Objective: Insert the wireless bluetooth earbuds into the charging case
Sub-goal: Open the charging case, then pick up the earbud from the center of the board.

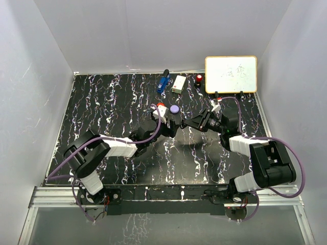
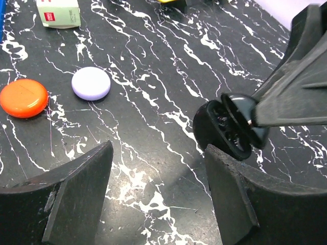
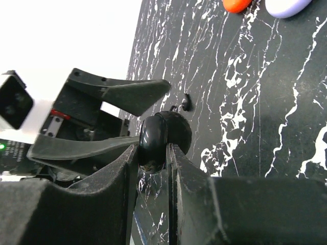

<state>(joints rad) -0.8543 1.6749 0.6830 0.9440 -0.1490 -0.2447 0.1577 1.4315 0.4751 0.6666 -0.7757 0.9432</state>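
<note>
A black charging case (image 2: 225, 127) is held up above the marble table, hinged open. My right gripper (image 3: 153, 153) is shut on the case's glossy lid (image 3: 153, 138), with the base (image 3: 180, 130) just beyond its fingers. One tiny black earbud (image 3: 186, 102) lies on the table right behind the case. My left gripper (image 2: 158, 189) is open, its right finger (image 2: 232, 194) close beside the case and nothing between the jaws. In the top view the left gripper (image 1: 172, 125) and the right gripper (image 1: 188, 123) meet at the table's middle.
A round red-orange case (image 2: 23, 98) and a round lavender case (image 2: 91, 83) lie shut to the left of the black case. Along the back edge sit a white box (image 1: 179, 84), a blue object (image 1: 163, 83), a small red object (image 1: 199, 78) and a whiteboard (image 1: 231, 74).
</note>
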